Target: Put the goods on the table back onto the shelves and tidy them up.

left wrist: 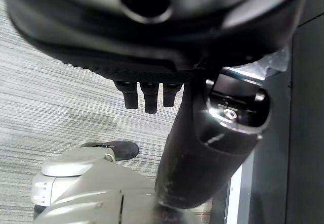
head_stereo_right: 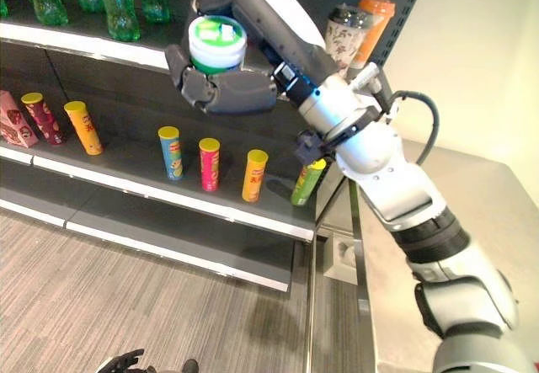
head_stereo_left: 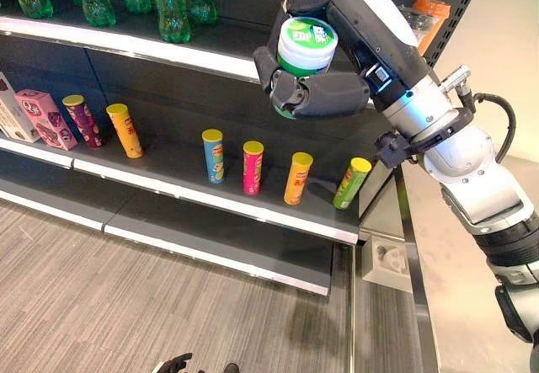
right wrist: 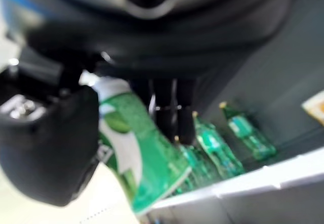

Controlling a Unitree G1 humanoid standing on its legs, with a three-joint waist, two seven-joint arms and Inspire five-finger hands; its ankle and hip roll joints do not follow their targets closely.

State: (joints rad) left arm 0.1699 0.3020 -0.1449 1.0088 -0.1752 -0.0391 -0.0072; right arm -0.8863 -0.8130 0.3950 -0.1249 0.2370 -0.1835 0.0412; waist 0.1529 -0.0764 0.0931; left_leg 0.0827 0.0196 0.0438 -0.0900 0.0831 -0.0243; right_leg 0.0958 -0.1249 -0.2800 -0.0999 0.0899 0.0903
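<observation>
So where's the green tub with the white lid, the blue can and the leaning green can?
green tub [head_stereo_left: 307, 43], left eye view, white lid.
blue can [head_stereo_left: 214, 161], left eye view, its side.
leaning green can [head_stereo_left: 350, 186], left eye view, its side.

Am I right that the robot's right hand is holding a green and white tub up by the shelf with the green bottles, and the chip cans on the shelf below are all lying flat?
Not quite. The right hand does hold the green and white tub by the green bottles, but the chip cans stand on end, the green one tilted, as the left eye view shows.
</observation>
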